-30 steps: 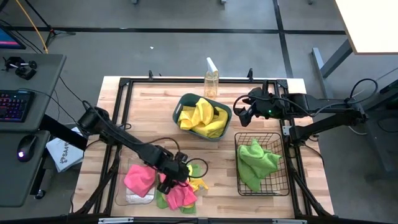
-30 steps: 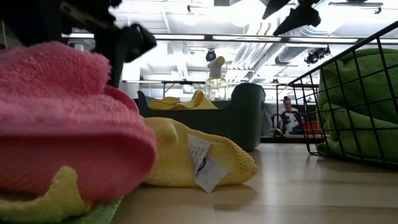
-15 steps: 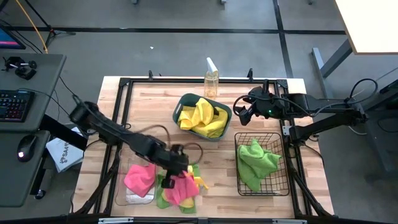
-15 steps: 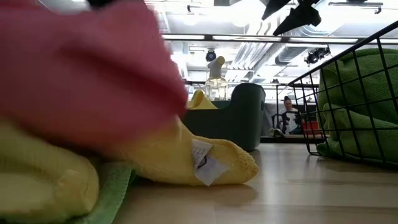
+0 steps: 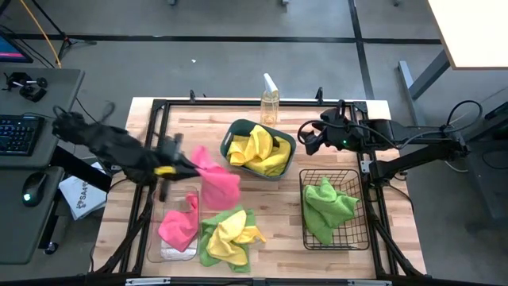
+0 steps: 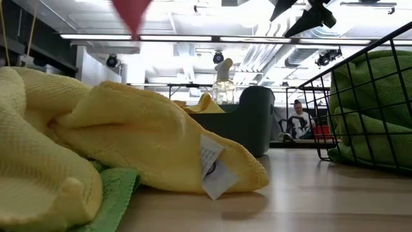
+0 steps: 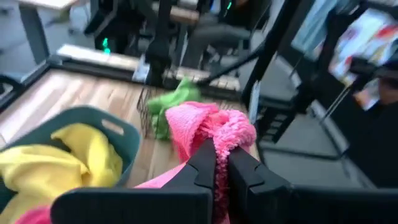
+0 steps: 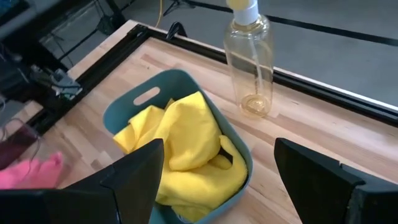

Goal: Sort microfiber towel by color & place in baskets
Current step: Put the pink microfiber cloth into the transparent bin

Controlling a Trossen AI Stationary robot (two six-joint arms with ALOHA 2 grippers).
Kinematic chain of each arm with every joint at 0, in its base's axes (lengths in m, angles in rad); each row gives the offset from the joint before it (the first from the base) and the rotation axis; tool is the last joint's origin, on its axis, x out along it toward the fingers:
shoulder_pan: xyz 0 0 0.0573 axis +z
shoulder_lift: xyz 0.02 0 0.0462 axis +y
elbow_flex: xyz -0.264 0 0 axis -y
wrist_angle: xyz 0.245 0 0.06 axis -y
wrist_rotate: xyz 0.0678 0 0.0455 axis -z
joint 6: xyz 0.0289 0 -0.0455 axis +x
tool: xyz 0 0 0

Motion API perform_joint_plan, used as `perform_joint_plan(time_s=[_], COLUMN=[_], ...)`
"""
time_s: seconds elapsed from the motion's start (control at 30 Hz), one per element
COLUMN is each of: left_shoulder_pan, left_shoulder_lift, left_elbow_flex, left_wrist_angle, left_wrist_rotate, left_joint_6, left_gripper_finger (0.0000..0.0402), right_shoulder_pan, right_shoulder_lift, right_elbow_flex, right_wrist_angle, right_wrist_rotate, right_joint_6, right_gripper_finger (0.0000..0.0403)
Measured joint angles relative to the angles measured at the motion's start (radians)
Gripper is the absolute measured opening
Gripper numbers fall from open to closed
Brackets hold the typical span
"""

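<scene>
My left gripper [image 5: 193,165] is shut on a pink towel [image 5: 219,183], held in the air over the table's left half, between the teal tub [image 5: 236,127] and the clear tub [image 5: 179,253]. The towel's tip shows at the top of the low view [image 6: 132,13]. A second pink towel [image 5: 178,226] lies in the clear tub. A yellow towel [image 5: 235,228] lies on a green towel [image 5: 214,250] near the table's near edge. My right gripper [image 5: 309,144] is open and empty above the table, right of the teal tub. My left gripper pinches a bunched fold of the pink towel [image 7: 219,134] between its two fingers [image 7: 202,163]. The fingers come nearly level from the table's left. The towel is lifted clear of the table and hangs slack from the fingers.
The teal tub [image 8: 239,146] holds yellow towels [image 5: 258,151]. The black wire basket [image 5: 361,238] at the right holds a green towel [image 5: 327,206]. A clear spray bottle [image 5: 270,99] stands at the far edge. Bare wood lies between the pile and the wire basket.
My left gripper has risen from the pile at the near edge and swung up and toward the far left, taking the pink towel with it. The towel is lifted clear. The yellow and green towels have stayed on the table, now uncovered.
</scene>
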Motion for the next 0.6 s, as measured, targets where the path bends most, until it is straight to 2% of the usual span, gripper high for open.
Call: perform_joint_plan(time_s=[0.13,0.27,0.4,0.6], left_shoulder_pan=[-0.039,-0.096,-0.171,-0.281], left_shoulder_lift=[-0.095,-0.140,-0.126,-0.065], left_elbow_flex=[0.000,0.000,0.000,-0.002], left_wrist_angle=[-0.047,-0.247,-0.443,-0.544], left_wrist_rotate=[0.002,0.063,0.211,0.434], left_joint_6=[-0.046,-0.231,-0.454,-0.643], left_gripper_finger=[0.0000,0.0000,0.0000,0.0000], right_shoulder_pan=[0.000,0.000,0.000,0.000], right_shoulder_lift=[0.000,0.000,0.000,0.000], right_elbow_flex=[0.000,0.000,0.000,0.000], right_wrist_angle=[0.001,0.000,0.000,0.001], right_wrist_rotate=[0.007,0.007,0.025,0.049], right_joint_6=[0.023,0.030,0.044,0.042], right_gripper_finger=[0.0303,0.0303,0.0303,0.0303])
